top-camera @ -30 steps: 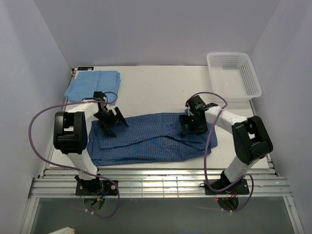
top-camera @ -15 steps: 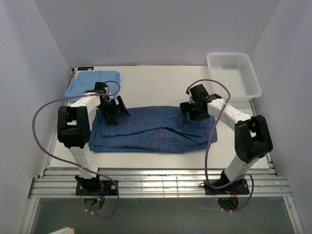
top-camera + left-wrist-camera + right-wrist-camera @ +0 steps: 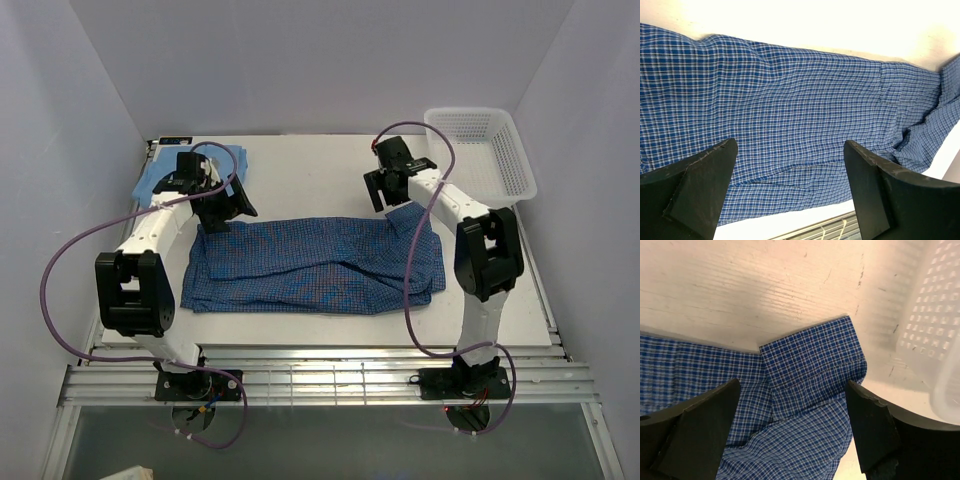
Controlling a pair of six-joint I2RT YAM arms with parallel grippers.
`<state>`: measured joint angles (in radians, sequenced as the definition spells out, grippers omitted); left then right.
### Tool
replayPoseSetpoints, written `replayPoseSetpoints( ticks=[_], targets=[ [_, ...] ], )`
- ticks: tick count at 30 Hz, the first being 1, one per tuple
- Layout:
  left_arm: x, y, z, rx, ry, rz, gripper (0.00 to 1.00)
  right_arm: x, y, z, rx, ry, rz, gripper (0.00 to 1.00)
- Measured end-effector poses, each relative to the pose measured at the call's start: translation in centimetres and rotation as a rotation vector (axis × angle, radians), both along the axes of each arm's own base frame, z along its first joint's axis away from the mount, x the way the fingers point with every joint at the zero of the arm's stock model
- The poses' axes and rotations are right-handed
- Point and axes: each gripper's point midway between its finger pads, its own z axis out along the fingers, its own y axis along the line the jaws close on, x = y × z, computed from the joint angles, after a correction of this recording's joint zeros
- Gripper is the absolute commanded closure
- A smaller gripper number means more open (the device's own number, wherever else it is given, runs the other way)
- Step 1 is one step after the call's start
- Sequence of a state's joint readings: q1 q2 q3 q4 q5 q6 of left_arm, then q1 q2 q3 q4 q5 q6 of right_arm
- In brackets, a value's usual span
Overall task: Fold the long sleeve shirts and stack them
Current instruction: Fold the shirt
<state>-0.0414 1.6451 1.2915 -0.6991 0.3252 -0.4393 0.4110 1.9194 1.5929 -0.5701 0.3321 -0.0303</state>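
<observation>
The dark blue checked shirt (image 3: 310, 265) lies spread across the middle of the white table (image 3: 310, 175). It is long from left to right, with rumpled folds running along it and a thicker bunch of cloth at its right end. Everything else is placed from it.

The left gripper (image 3: 228, 208) hangs over the shirt's far left corner. Its jaws stand wide with nothing between them. In the left wrist view the checked cloth (image 3: 790, 110) fills the gap under the gripper (image 3: 790, 145), flat for the most part and creased toward the right.

The right gripper (image 3: 388, 200) is at the shirt's far right corner, also spread wide and empty. Its wrist view shows a squared flap of the checked cloth (image 3: 810, 370) lying on the bare table (image 3: 740, 285) below the gripper (image 3: 793, 385). Neither gripper touches the cloth – both are well above it.

The plain light blue shirt (image 3: 158, 182) lies folded flat beyond the checked shirt's far left corner, partly hidden by the left arm. From above, the two shirts look to be just beside each other there.

A white mesh basket (image 3: 478, 150) stands beyond the checked shirt's far right corner – its wall (image 3: 935, 340) shows at the right edge of the right wrist view, close to the flap but apart from it.
</observation>
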Motion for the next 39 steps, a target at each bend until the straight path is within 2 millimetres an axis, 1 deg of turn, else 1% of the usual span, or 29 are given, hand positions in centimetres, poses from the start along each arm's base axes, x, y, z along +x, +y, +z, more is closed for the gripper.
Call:
replayPoseSetpoints(
  ticks=[3,4,7,8,9,12,15,16,18,19,20,21,25,27,28,30,32,34,36,38,39],
  targets=[
    [-0.1,0.2,-0.2,0.009,0.006,0.004,0.02,0.3,-0.6,-3.1,-0.057,0.065,0.006,0.07],
    [-0.2,0.2,-0.4,0.011,0.01,0.005,0.02,0.5,-0.8,-4.3,-0.071,0.087,0.004,0.05],
    [-0.5,0.2,-0.7,0.013,0.021,0.005,0.02,1.5,-1.4,-6.3,-0.084,0.118,-0.02,0.0],
    [-0.6,0.3,-0.9,0.014,0.025,0.006,0.02,1.9,-1.7,-6.9,-0.081,0.126,-0.029,0.04],
    [-0.7,0.3,-1.0,0.016,0.029,0.007,0.02,2.2,-1.9,-7.4,-0.077,0.131,-0.035,0.05],
    [-1.0,0.4,-1.4,0.02,0.041,0.009,0.02,2.4,-2.4,-8.2,-0.053,0.149,-0.056,0.12],
    [-1.2,0.5,-1.7,0.027,0.05,0.012,0.02,2.5,-2.4,-8.3,-0.025,0.155,-0.059,0.28],
    [-1.1,0.5,-1.7,0.029,0.049,0.013,0.02,2.4,-2.3,-8.4,-0.015,0.16,-0.056,0.41],
    [-1.1,0.6,-1.7,0.031,0.048,0.015,0.02,2.2,-1.8,-8.6,0.007,0.169,-0.052,0.63],
    [-1.1,0.6,-1.6,0.032,0.046,0.015,0.02,2.1,-1.7,-8.8,0.018,0.172,-0.054,0.82],
    [-1.1,0.6,-1.6,0.033,0.045,0.016,0.02,2.0,-1.5,-9.1,0.028,0.176,-0.053,0.89],
    [-1.1,0.6,-1.6,0.034,0.043,0.016,0.02,1.7,-1.3,-9.4,0.039,0.183,-0.059,0.92],
    [-1.1,0.7,-1.3,0.038,0.034,0.014,0.02,1.2,-0.5,-8.7,0.094,0.175,-0.046,0.92],
    [-1.1,0.7,-1.1,0.039,0.027,0.012,0.02,1.0,0.1,-7.7,0.131,0.161,-0.023,0.92],
    [-1.1,0.7,-0.9,0.04,0.022,0.013,0.02,1.0,0.5,-6.7,0.153,0.142,-0.009,0.92],
    [-1.2,0.7,-0.7,0.039,0.01,0.013,0.02,1.2,1.6,-3.9,0.199,0.08,0.028,0.92],
    [-1.7,0.8,-0.5,0.039,0.003,0.015,0.02,1.2,3.4,-0.2,0.245,-0.005,0.08,0.92],
    [-2.2,0.8,-0.1,0.037,-0.006,0.019,0.02,0.5,6.3,3.9,0.301,-0.101,0.166,0.92],
    [-2.4,1.0,0.5,0.035,-0.024,0.027,0.02,-1.1,9.6,7.6,0.366,-0.181,0.268,0.92],
    [-2.7,1.3,1.3,0.029,-0.047,0.043,0.02,-3.1,13.1,10.4,0.435,-0.241,0.373,0.92],
    [-2.8,1.6,1.6,0.028,-0.057,0.052,0.02,-4.1,14.5,11.2,0.465,-0.259,0.419,0.92]
  ],
)
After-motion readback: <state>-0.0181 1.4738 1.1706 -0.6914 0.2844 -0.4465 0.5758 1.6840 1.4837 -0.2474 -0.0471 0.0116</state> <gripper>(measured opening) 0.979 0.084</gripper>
